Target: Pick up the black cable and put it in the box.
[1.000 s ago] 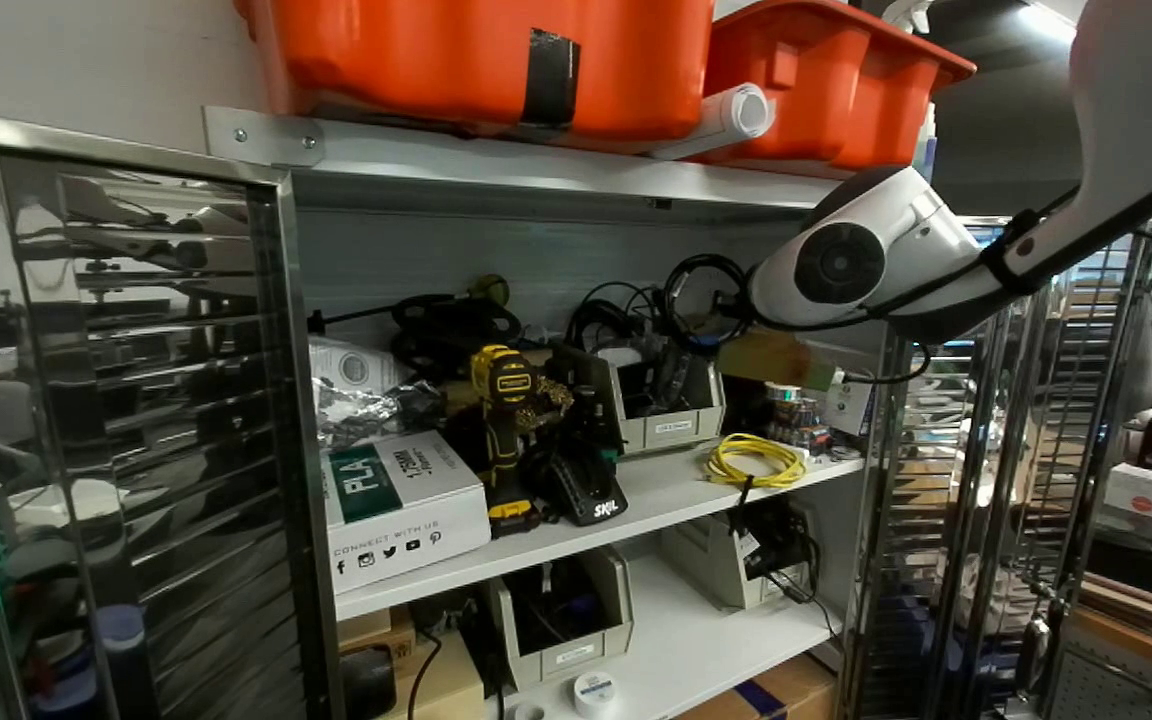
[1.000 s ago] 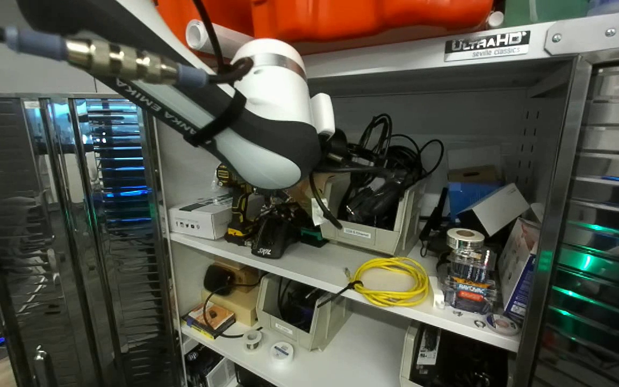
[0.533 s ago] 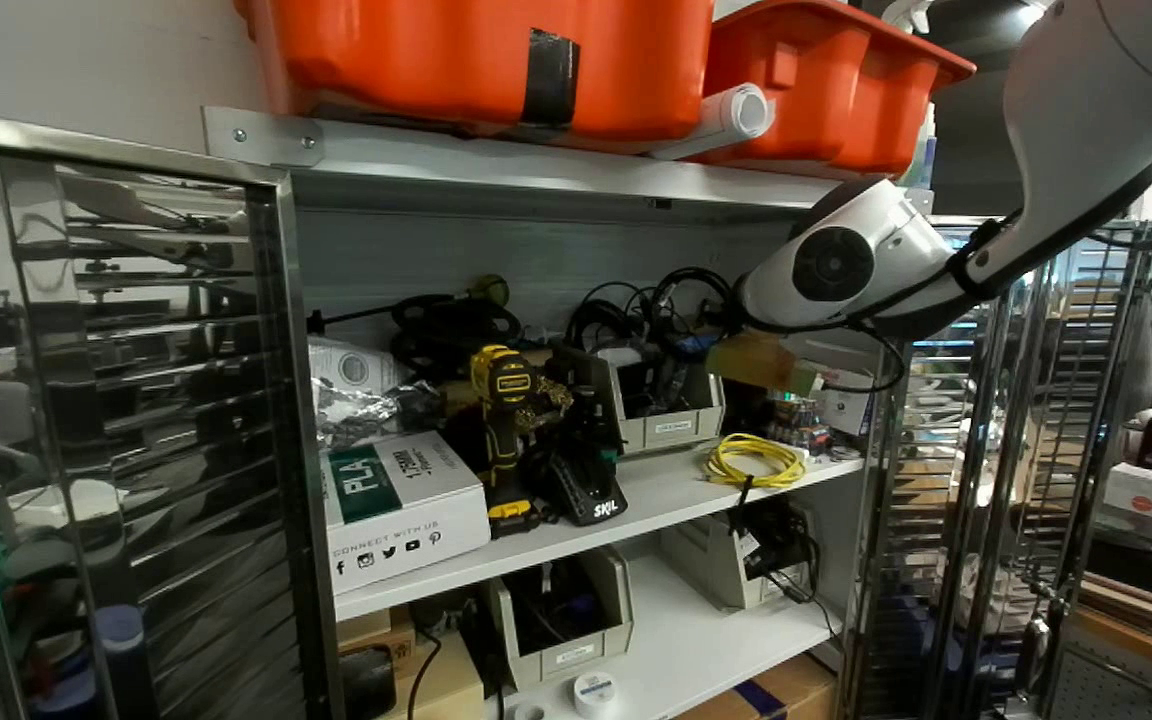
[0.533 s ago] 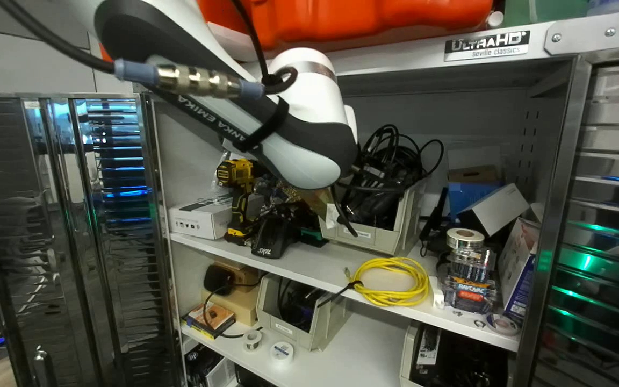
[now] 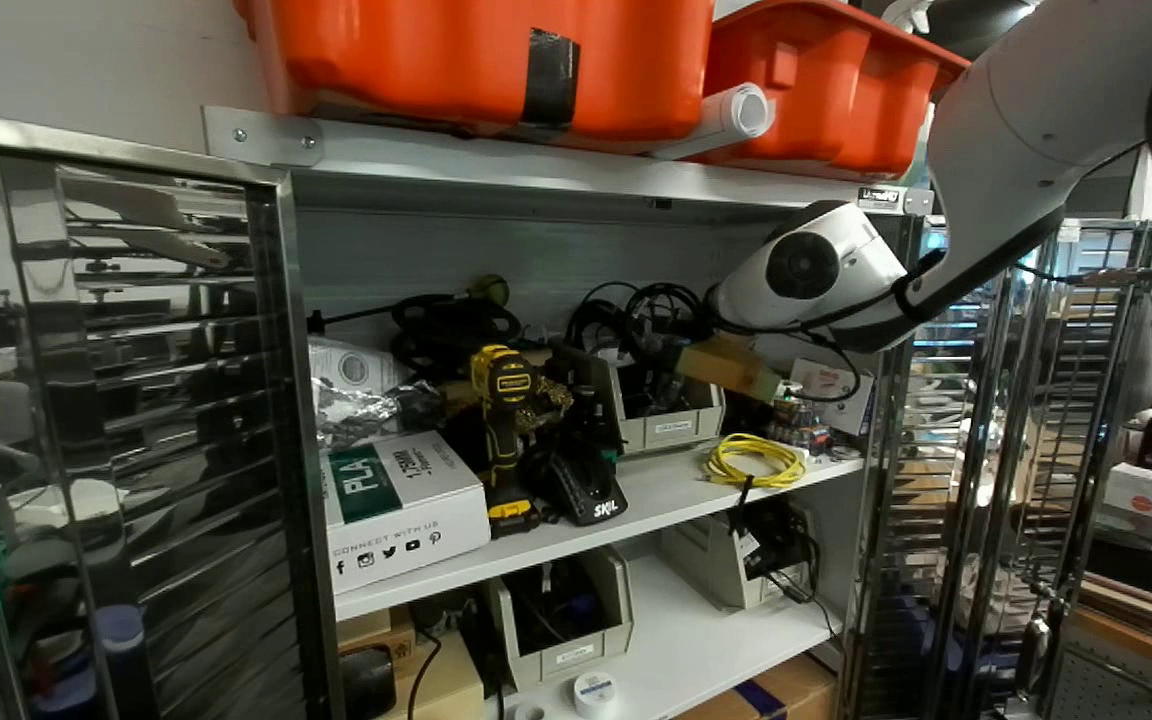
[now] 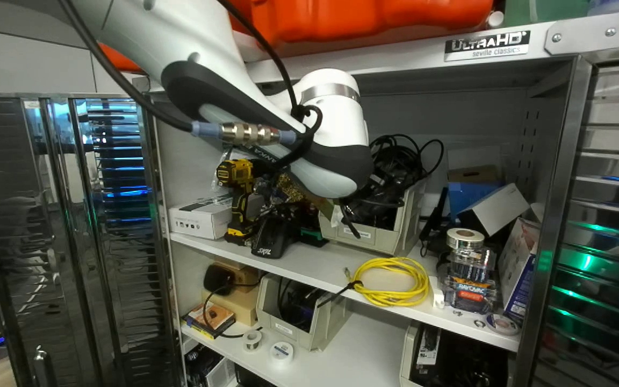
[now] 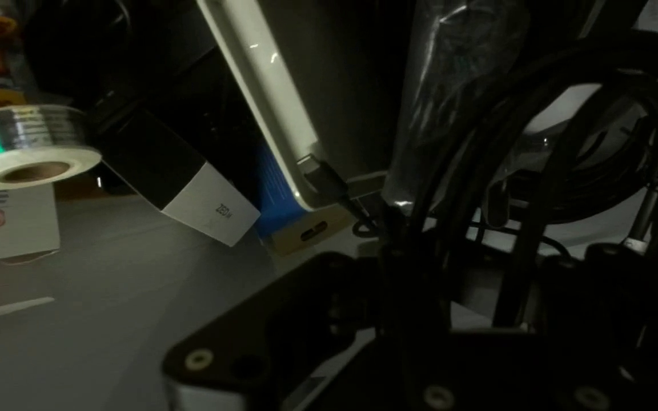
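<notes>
The black cable (image 5: pixel 674 289) is a coil with several loops. In the wrist view its loops (image 7: pixel 549 177) run up from between the dark finger pads, and a plug (image 7: pixel 313 166) hangs over the box's rim. My gripper (image 7: pixel 473 257) looks shut on the coil, with the fingers kept apart; this part is very dark. In an exterior view the gripper (image 5: pixel 709 310) is mostly hidden behind the wrist, just above the box. The light-grey box (image 5: pixel 671 430) stands on the middle shelf with other cables inside; it also shows in an exterior view (image 6: pixel 382 243) and the wrist view (image 7: pixel 272 85).
The upper shelf edge (image 5: pixel 556 170) with orange bins (image 5: pixel 476 70) is above the arm. A yellow cable coil (image 6: pixel 395 302) lies in front of the box. A drill (image 5: pixel 503 400) and batteries (image 6: pixel 469 290) flank it. More boxes (image 5: pixel 571 655) stand on the shelf below.
The arm has moved further into the shelf and lower, over the box. The black coil has moved with the gripper and sunk to the box's opening.
</notes>
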You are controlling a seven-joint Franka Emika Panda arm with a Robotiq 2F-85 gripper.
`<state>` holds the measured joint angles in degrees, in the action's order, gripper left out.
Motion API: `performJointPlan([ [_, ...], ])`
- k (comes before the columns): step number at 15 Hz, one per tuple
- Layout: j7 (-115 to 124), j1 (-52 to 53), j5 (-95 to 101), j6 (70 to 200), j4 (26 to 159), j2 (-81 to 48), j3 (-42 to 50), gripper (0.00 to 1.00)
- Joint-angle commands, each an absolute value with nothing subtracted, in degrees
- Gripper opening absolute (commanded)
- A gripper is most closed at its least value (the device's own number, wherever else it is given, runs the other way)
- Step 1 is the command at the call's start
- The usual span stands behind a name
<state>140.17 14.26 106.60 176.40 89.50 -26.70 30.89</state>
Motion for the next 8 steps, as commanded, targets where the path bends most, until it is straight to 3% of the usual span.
performJointPlan([
  [1,135.7,12.2,100.5,180.8,82.6,-31.0,30.3,0.01],
  [5,130.7,12.0,95.1,182.0,82.0,-32.1,30.3,0.04],
  [6,129.6,11.8,94.6,182.8,81.8,-32.1,30.2,0.29],
  [8,128.1,11.7,93.6,183.9,81.9,-31.9,30.1,0.34],
])
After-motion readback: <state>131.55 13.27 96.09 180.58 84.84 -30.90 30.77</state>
